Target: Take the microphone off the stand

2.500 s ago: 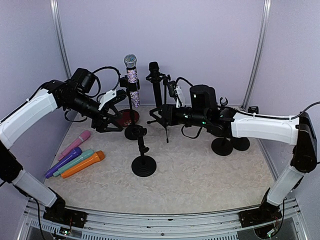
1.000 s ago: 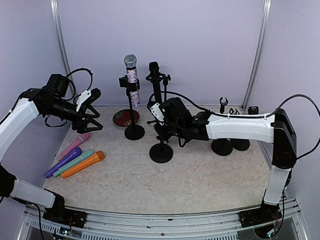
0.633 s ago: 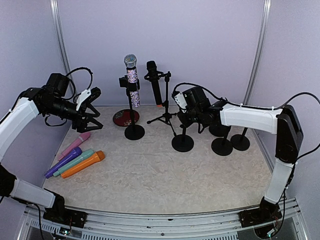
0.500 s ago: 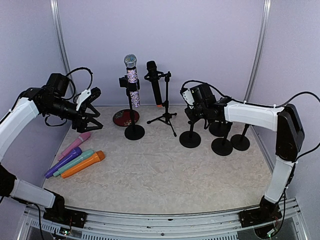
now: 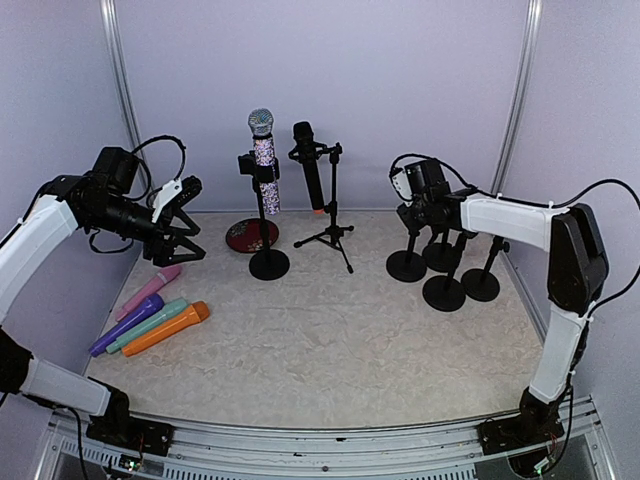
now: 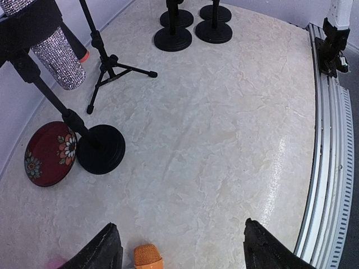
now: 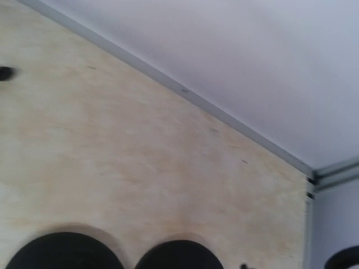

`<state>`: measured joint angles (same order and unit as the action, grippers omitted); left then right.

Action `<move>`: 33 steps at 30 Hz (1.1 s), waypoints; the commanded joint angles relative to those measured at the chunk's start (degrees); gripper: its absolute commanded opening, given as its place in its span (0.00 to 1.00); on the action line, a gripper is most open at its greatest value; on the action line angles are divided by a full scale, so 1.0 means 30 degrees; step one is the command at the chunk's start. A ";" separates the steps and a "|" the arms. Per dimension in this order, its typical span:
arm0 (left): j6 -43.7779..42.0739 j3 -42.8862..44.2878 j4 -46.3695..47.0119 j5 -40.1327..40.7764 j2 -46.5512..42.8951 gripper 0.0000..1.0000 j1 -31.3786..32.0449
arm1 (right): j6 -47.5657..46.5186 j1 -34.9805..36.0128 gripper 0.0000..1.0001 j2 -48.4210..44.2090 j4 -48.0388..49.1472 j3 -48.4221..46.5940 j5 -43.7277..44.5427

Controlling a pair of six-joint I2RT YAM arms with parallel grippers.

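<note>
The glittery microphone sits upright in its round-based stand at the rear of the bench. The left claw hovers spread apart, left of it; the right claw is by the empty stands, grip impossible to tell

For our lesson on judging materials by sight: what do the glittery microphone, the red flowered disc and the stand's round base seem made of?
Glittery microphone: handle crusted with tiny sparkling studs, probably rhinestones; core material hidden. Red disc: smooth, painted flowers, perhaps lacquer or glazed ceramic; unclear. Round base: matte black, ridged rim, likely painted metal.
</note>
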<state>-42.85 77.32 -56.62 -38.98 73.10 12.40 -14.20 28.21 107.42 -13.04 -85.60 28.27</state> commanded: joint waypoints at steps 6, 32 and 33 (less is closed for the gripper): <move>-0.0230 0.0453 -0.0359 0.0222 -0.0034 0.76 -0.0119 | 0.0760 -0.1168 0.83 0.0241 -0.2734 -0.3607 0.0157; -0.0101 0.0619 -0.0369 0.0345 -0.0359 0.79 -0.0531 | 0.1433 0.2756 0.75 0.7168 -0.1223 -1.4199 -0.4531; -0.0112 0.0660 -0.0396 0.0317 -0.0345 0.79 -0.0527 | 0.1296 0.2756 0.73 0.7403 -0.0862 -1.4263 -0.4275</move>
<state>-42.57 77.34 -56.86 -37.47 72.88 11.25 -8.54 36.38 127.98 -21.12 -126.06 11.99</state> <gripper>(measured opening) 0.796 0.761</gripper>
